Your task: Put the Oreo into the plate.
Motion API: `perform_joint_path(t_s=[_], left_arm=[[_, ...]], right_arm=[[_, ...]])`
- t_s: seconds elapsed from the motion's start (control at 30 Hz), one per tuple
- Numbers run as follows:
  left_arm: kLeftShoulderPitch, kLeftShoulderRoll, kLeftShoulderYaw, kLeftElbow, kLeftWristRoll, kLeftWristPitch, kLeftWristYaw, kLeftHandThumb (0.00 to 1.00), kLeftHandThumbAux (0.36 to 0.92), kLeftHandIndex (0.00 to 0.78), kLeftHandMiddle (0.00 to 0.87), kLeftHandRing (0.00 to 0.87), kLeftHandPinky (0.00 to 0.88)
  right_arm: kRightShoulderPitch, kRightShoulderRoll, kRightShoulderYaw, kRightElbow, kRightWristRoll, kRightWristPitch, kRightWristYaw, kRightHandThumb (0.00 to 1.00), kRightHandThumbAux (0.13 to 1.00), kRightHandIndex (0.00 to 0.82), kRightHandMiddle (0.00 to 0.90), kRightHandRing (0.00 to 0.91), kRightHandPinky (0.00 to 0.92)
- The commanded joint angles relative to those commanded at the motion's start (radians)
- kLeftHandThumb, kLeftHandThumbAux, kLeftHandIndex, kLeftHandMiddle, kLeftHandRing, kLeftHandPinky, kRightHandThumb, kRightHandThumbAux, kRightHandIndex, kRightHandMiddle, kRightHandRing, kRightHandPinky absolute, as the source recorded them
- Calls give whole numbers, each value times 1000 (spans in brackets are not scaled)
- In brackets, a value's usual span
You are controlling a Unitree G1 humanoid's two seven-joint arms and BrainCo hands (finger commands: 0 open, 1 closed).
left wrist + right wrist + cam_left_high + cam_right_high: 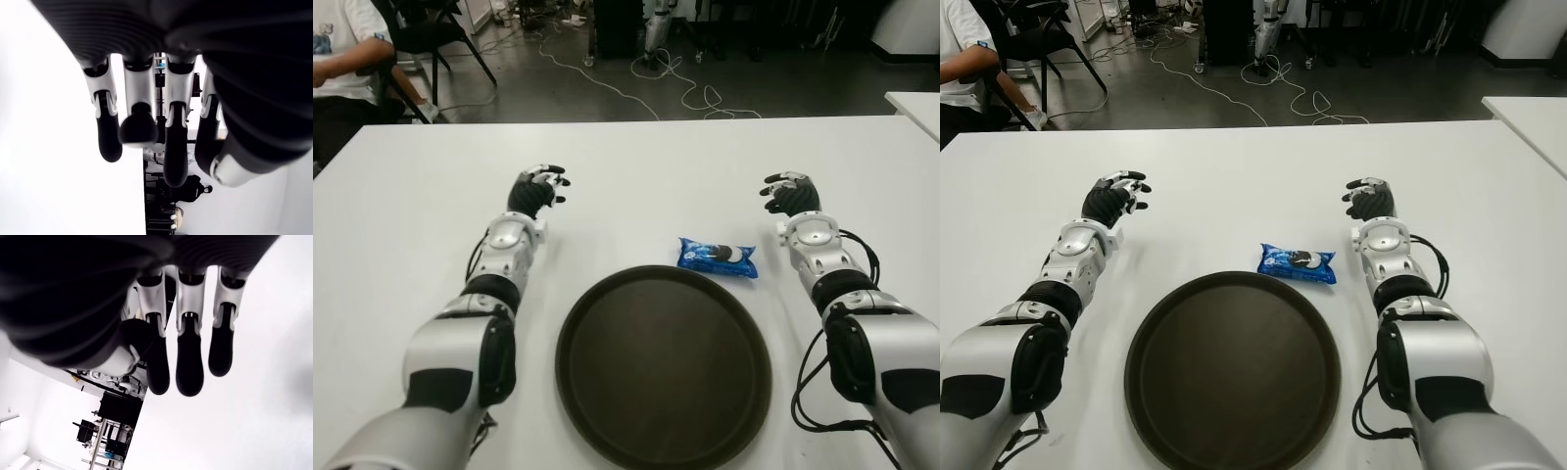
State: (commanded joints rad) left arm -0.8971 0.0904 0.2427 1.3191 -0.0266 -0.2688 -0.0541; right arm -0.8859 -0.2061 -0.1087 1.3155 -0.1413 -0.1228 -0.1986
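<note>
In the left eye view, you had the Oreo (718,257), a blue packet, lying flat on the white desk (636,186) just beyond the rim of the dark round plate (607,411), at about one o'clock from the plate's centre. It looked to be touching or nearly touching the rim, but no part of it was inside. Your left hand (536,190) showed at about ten o'clock from the plate, well apart from the packet, and your right hand (790,194) at about two o'clock, nearer the packet and off to its right. A person (342,54) sat at the far left corner of the scene, beyond the desk.

The right eye view gave you the same layout: packet outside the plate, both hands holding nothing.

In the left wrist view, your left hand's fingers (108,139) hung loosely extended with gaps between them, nothing between them, only the bare desk and the room behind.

In the right wrist view, your right hand's fingers (189,369) were likewise relaxed and apart, empty.

As I judge it, the task had not started: nothing was grasped and nothing lay in the plate. You still had the whole job left — reach with the right hand, take the packet, lift it over the rim and let go.
</note>
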Motion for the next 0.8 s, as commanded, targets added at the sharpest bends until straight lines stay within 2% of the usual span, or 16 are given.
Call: perform_joint_path(t_s=[0.37, 0.8], left_arm=[[1, -2, 17, 0, -9, -9, -10, 849, 668, 403, 515, 829, 824], [2, -4, 28, 1, -14, -10, -9, 849, 668, 402, 518, 830, 817]], right_arm=[[14, 1, 10, -1, -6, -57, -13, 850, 680, 409, 491, 767, 778], [19, 3, 26, 3, -22, -77, -39, 850, 680, 411, 490, 764, 778]])
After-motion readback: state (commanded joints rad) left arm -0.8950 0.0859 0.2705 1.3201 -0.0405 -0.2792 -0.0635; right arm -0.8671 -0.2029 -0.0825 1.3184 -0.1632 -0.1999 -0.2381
